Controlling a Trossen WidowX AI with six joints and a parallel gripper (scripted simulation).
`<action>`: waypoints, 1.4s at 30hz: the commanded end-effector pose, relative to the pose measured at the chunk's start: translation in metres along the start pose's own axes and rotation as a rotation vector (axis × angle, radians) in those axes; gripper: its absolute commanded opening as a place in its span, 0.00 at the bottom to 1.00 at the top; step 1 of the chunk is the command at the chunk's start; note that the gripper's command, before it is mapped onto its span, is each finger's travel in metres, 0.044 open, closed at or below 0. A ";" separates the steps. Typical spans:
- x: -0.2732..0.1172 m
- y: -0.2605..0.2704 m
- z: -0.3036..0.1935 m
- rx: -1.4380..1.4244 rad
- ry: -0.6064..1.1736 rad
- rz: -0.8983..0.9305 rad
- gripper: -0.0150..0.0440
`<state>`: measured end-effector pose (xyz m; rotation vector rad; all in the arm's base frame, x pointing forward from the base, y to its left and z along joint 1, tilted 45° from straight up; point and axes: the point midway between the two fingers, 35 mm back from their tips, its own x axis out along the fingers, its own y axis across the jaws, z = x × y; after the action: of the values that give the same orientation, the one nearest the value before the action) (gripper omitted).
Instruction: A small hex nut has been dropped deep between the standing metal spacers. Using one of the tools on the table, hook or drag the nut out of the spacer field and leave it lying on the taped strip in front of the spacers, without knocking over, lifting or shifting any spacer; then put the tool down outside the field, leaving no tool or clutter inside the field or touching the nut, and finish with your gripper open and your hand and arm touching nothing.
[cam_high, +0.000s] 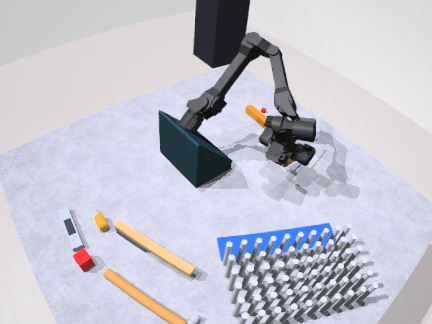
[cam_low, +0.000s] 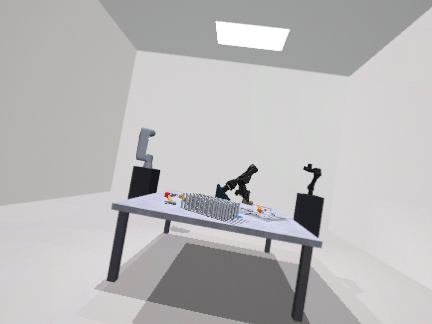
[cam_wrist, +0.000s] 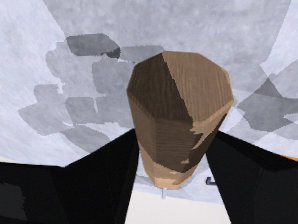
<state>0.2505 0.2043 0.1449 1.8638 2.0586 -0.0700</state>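
Note:
My gripper (cam_high: 287, 159) (cam_wrist: 171, 135) is shut on the brown, faceted wooden handle (cam_wrist: 175, 100) of a tool, beyond the blue strip from the spacers. A thin metal shaft (cam_wrist: 163, 193) shows past the handle's far end in the wrist view; its tip shape cannot be made out. The standing metal spacers (cam_low: 210, 207) form a dense field at the lower right of the top view. The blue taped strip (cam_high: 270, 236) lies along the field's edge nearest the arm's base. I cannot make out the hex nut among the spacers. Whether the handle touches the table is unclear.
A dark wedge (cam_high: 178, 152) stands at the arm's base. An orange bar (cam_high: 255, 115) and red ball (cam_high: 263, 110) lie behind the gripper. A tan bar (cam_high: 155, 248), orange-handled hammer (cam_high: 142, 296), red cube (cam_high: 83, 260), grey level (cam_high: 74, 238) and small yellow-handled tool (cam_high: 101, 221) lie at left.

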 end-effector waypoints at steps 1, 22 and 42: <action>-0.011 0.000 -0.009 0.002 0.013 -0.003 0.25; -0.066 -0.009 -0.066 0.058 0.096 0.026 0.25; -0.070 -0.013 -0.062 -0.388 -0.004 0.009 0.25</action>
<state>0.2277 0.1530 0.2234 1.7096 1.9444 0.2386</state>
